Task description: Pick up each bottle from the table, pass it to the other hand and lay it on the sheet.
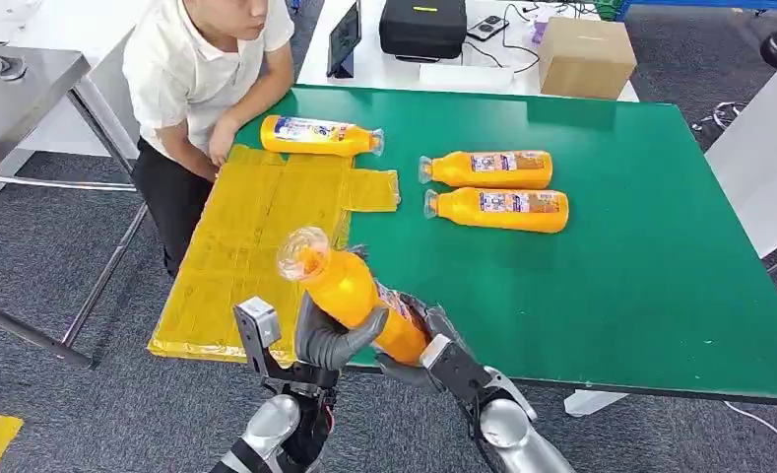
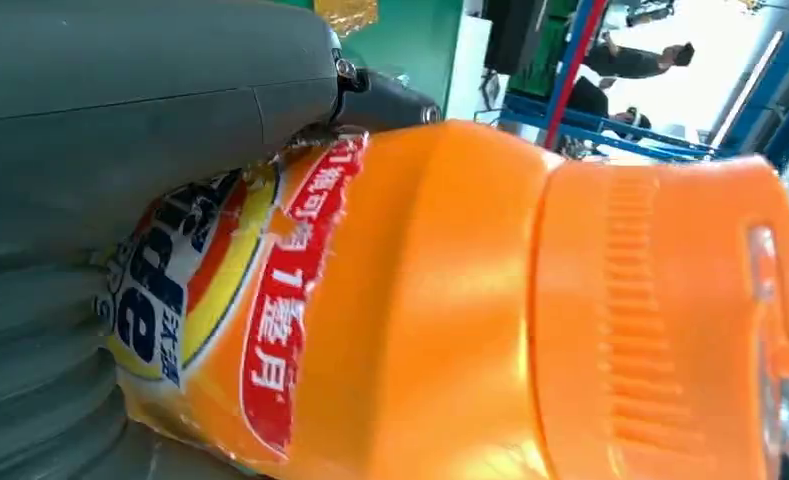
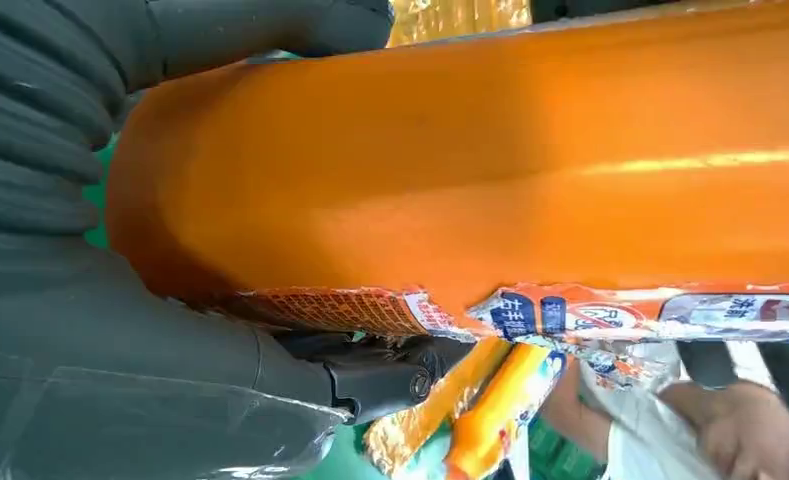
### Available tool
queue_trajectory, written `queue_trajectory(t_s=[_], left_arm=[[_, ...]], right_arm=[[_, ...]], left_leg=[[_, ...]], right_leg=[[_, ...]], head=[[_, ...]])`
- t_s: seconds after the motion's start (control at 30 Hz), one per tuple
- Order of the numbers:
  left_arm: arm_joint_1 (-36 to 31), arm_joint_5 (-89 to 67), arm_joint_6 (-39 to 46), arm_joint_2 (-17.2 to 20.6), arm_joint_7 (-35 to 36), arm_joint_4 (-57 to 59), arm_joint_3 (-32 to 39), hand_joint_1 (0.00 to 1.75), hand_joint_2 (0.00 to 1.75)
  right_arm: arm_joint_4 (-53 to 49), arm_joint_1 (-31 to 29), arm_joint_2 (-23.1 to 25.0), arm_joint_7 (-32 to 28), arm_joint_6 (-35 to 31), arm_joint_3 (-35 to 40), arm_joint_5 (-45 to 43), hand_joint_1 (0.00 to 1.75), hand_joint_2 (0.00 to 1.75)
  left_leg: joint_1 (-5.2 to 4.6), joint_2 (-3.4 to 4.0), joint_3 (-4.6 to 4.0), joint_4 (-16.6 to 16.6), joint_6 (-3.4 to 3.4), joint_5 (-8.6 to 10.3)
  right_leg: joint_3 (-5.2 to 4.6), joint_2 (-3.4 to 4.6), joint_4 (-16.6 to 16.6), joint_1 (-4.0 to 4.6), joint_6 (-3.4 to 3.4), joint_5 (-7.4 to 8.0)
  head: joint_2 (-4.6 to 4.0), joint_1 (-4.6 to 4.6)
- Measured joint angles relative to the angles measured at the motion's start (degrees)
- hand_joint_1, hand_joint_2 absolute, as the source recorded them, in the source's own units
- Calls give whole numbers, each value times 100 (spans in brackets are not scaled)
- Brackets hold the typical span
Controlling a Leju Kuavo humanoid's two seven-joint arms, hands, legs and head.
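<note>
An orange detergent bottle (image 1: 350, 291) hangs tilted over the near edge of the green table (image 1: 650, 286), its clear cap end up and toward the yellow sheet (image 1: 246, 232). My left hand (image 1: 331, 341) wraps its middle and my right hand (image 1: 425, 347) holds its base. The left wrist view shows the bottle (image 2: 490, 300) against my left hand (image 2: 120, 130). In the right wrist view it (image 3: 530, 160) lies in my right hand (image 3: 80, 300). One bottle (image 1: 320, 135) lies at the sheet's far end. Two bottles (image 1: 487, 168) (image 1: 502, 209) lie side by side mid-table.
A person (image 1: 202, 69) in a white shirt leans at the table's far left corner, a hand by the sheet. Behind the table stand a cardboard box (image 1: 586, 57), a black case (image 1: 422, 27) and a tablet (image 1: 344, 39). A grey metal table (image 1: 10, 94) is at left.
</note>
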Motion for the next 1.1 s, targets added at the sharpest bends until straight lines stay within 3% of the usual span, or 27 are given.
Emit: queue_trajectory(t_s=[0.07,0.1,0.23,0.4,0.63,0.7,0.77,0.87,1.1], left_arm=[[-6,37,-48,0,-2,0,28,175,175],[-16,94,-88,0,15,0,48,175,175],[-15,394,-240,4,240,-7,171,175,175],[-7,619,-328,4,457,-158,370,175,175],[5,388,171,7,460,-526,727,175,175],[-4,-225,754,39,176,-606,798,175,175],[-56,-983,1415,92,-112,-619,835,175,175],[-130,-1642,1854,168,-315,-606,870,175,175],[-188,-1768,1963,258,-356,-562,883,175,175]], right_arm=[[-2,2,-2,22,98,-7,-149,0,175],[-7,4,-2,24,177,-7,-199,0,0],[-9,18,37,26,151,-17,-267,0,0],[-31,75,186,-59,-587,-37,162,0,0],[-205,266,330,-212,-2678,-192,1377,0,0],[-276,353,334,-267,-3615,-284,1947,0,0],[-440,485,321,-284,-4127,-508,2455,0,0],[-658,660,328,-378,-4221,-851,3032,0,0],[-885,834,356,-409,-4230,-1243,3158,0,0]], left_leg=[[0,0,0,0,0,0],[0,0,0,0,0,0],[0,0,0,0,0,0],[1,0,0,0,-1,0],[1,-2,-1,0,-1,1],[0,-2,-1,0,-1,1],[0,-4,-1,0,-1,0],[0,-4,-1,0,-1,0],[1,-2,-1,0,-1,1]], right_leg=[[0,0,0,0,0,0],[0,0,0,0,0,0],[0,0,0,0,0,0],[-1,0,0,1,0,0],[-1,-1,1,0,0,0],[-1,-1,1,0,0,0],[0,-2,1,0,0,0],[0,-1,1,0,0,0],[-1,0,1,0,0,0]], head=[[0,0],[0,0],[0,0],[0,0],[0,2],[0,0],[0,0],[0,0],[0,0]])
